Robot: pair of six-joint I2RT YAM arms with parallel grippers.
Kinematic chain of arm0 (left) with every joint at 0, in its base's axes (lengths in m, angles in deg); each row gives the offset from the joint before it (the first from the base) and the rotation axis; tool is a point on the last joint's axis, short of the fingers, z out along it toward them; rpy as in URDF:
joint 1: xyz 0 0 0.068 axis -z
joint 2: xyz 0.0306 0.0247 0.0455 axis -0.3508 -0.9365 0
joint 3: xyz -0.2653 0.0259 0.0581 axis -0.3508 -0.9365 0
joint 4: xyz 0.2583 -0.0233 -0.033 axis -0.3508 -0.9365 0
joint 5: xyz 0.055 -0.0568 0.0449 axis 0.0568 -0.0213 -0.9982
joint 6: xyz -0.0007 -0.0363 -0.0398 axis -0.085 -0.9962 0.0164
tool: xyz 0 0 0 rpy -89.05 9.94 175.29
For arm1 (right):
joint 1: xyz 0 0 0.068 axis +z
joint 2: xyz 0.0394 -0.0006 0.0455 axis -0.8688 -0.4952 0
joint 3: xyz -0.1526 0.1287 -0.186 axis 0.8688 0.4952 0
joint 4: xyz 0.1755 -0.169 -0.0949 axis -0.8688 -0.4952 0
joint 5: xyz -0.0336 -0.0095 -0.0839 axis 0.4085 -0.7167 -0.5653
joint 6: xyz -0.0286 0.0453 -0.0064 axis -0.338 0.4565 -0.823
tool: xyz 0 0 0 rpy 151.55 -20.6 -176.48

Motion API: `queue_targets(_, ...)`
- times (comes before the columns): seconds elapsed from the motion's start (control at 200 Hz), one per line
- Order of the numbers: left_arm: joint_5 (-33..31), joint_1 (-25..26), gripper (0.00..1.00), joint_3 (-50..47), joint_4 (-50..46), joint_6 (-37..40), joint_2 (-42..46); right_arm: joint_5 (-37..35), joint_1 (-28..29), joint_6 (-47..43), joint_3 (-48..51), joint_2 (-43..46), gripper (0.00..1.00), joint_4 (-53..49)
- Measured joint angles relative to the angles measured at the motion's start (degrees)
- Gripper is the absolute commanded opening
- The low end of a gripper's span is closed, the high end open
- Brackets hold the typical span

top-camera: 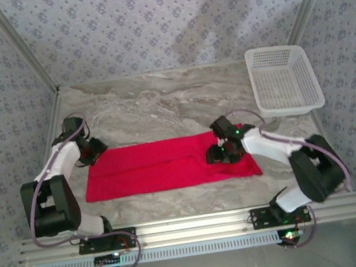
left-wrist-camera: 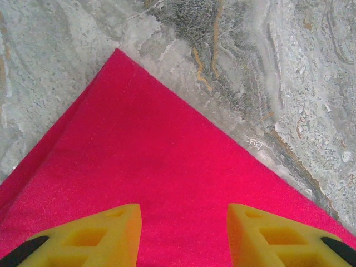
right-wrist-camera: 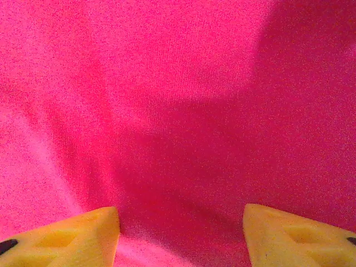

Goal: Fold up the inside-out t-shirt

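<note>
The inside-out t-shirt (top-camera: pixel 162 165) lies flat on the marble table as a long red folded strip running left to right. My left gripper (top-camera: pixel 95 150) hovers open over its far left corner; in the left wrist view that pointed corner of the t-shirt (left-wrist-camera: pixel 144 156) sits ahead of the gripper (left-wrist-camera: pixel 183 222), with nothing between the yellow fingertips (left-wrist-camera: pixel 119 225). My right gripper (top-camera: pixel 224 153) is open above the strip's right part. In the right wrist view the red cloth of the t-shirt (right-wrist-camera: pixel 178 111) lies smooth beneath the gripper (right-wrist-camera: pixel 181 228), fingers apart and holding nothing.
A white plastic basket (top-camera: pixel 283 79) stands at the back right of the table. Bare marble table (top-camera: pixel 161 106) stretches behind the shirt, and patterned walls close in the sides and back. A metal rail (top-camera: pixel 191 224) runs along the near edge by the arm bases.
</note>
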Motion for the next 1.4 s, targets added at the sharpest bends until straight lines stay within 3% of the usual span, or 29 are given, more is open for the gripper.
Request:
queue_targets(0.17,0.59,0.00,0.44,1.36,-0.09,-0.37,-1.44,-0.07,1.46,4.42,5.51,9.07,0.66,-2.89)
queue_targets(0.395,2.97,1.16,0.44,3.28,0.39,-2.23,0.04,-1.09,-0.87,5.62,0.26,10.38,0.72,-6.25)
queue_targets(0.63,6.86,3.10,0.45,-0.37,6.80,-5.46,0.68,-1.51,-5.88,3.98,-11.37,-5.05,0.71,1.29)
queue_targets(0.785,8.15,1.84,0.44,-0.55,10.73,-5.75,-7.65,-1.53,-8.85,3.80,-11.96,-17.33,0.71,5.40)
queue_targets(0.875,8.81,0.63,0.44,-0.39,12.52,-5.75,-13.40,-0.48,-10.78,3.96,-14.53,-18.71,0.71,6.91)
queue_targets(1.104,11.78,-1.31,0.43,6.95,16.44,-5.03,-20.31,-2.60,-13.38,0.04,-29.64,-30.47,0.72,7.10)
queue_targets(1.194,11.76,-1.42,0.43,7.30,16.90,-4.59,-20.59,-2.97,-14.19,-2.29,-31.93,-31.04,0.75,5.03)
queue_targets(1.249,11.30,-1.40,0.43,7.28,16.52,-4.11,-20.13,-3.50,-14.78,-3.65,-32.15,-30.05,0.83,2.93)
queue_targets(1.399,7.52,-1.64,0.44,6.58,12.09,-2.38,-16.44,-5.22,-17.22,-7.87,-32.30,-26.88,0.86,-3.65)
